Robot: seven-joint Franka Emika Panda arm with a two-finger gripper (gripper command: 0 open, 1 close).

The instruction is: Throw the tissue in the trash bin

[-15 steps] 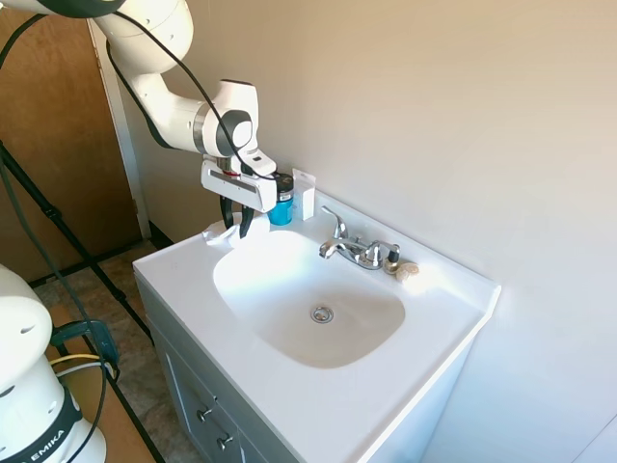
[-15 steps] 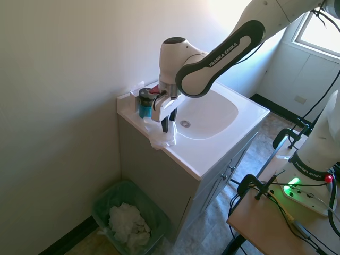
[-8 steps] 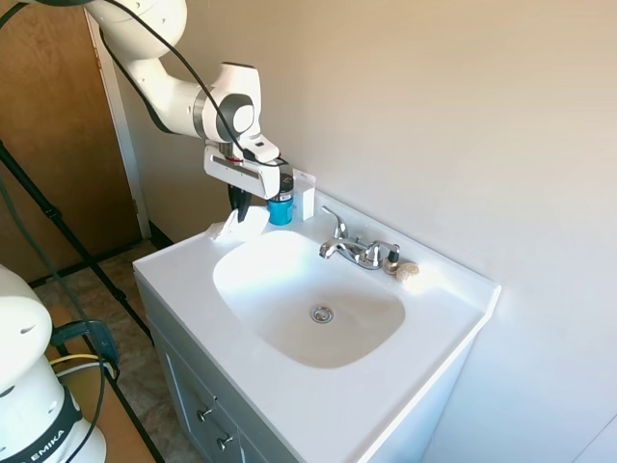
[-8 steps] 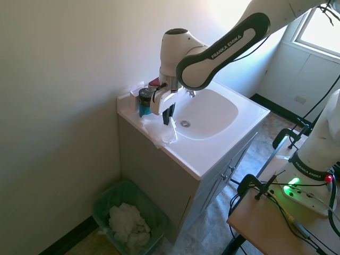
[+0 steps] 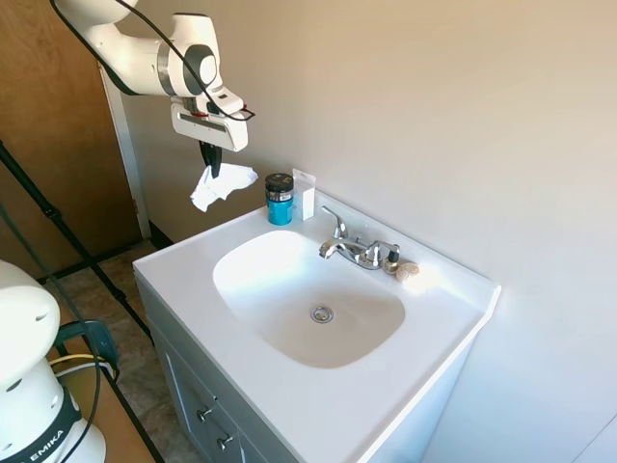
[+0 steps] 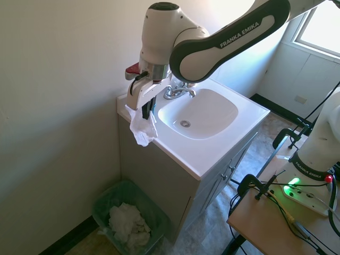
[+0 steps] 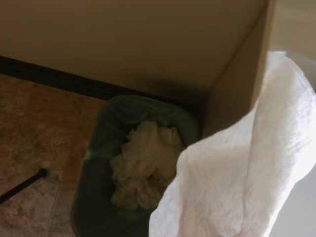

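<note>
tissue (image 6: 142,125) hides gripper (image 6: 147,108) fingertips above trash bin (image 6: 103,204).

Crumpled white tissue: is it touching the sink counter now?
Apart. The first exterior view shows the crumpled white tissue hanging from the tool, off the white sink counter.

A blue jar (image 5: 280,199) stands beside a small white box (image 5: 304,196), faucet (image 5: 353,247) nearby

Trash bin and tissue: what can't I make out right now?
- Trash bin: absent from the first exterior view, hidden behind the sink cabinet.
- Tissue: cut off by the wrist view's edges.
- Gripper fingertips: buried in tissue, both exterior views.
- Blue jar: hidden behind the arm, second exterior view.
</note>
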